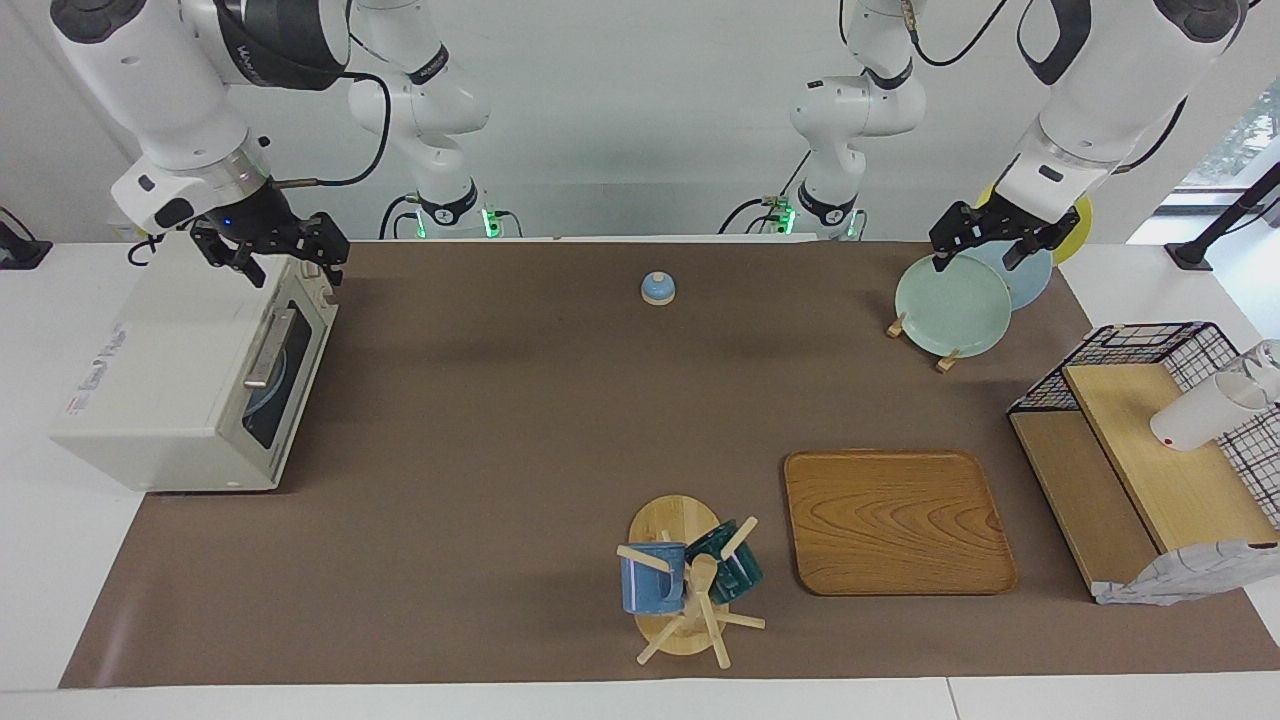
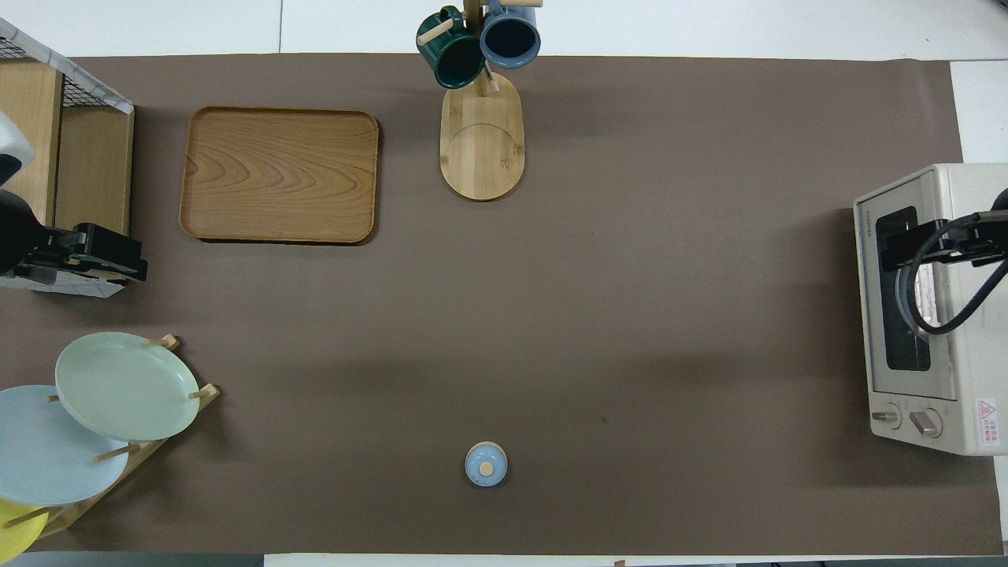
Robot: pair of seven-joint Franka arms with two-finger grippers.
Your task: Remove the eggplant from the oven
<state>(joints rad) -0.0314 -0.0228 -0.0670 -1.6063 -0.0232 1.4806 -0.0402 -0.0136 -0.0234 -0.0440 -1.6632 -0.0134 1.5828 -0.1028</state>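
Observation:
The off-white oven (image 1: 170,390) stands at the right arm's end of the table with its door shut and its silver bar handle (image 1: 268,348) facing the table's middle. In the overhead view the oven (image 2: 957,315) shows its dark window. The eggplant is hidden. My right gripper (image 1: 290,262) hangs open just above the oven's top front edge, holding nothing; from overhead the right gripper (image 2: 906,250) lies over the door window. My left gripper (image 1: 975,255) waits open beside the plate rack, and in the overhead view this left gripper (image 2: 110,264) is empty.
A rack with a green plate (image 1: 952,305) and other plates stands near the left arm. A small blue lidded pot (image 1: 657,288), a wooden tray (image 1: 895,520), a mug tree (image 1: 690,580) and a wire-and-wood shelf (image 1: 1150,450) are also on the brown mat.

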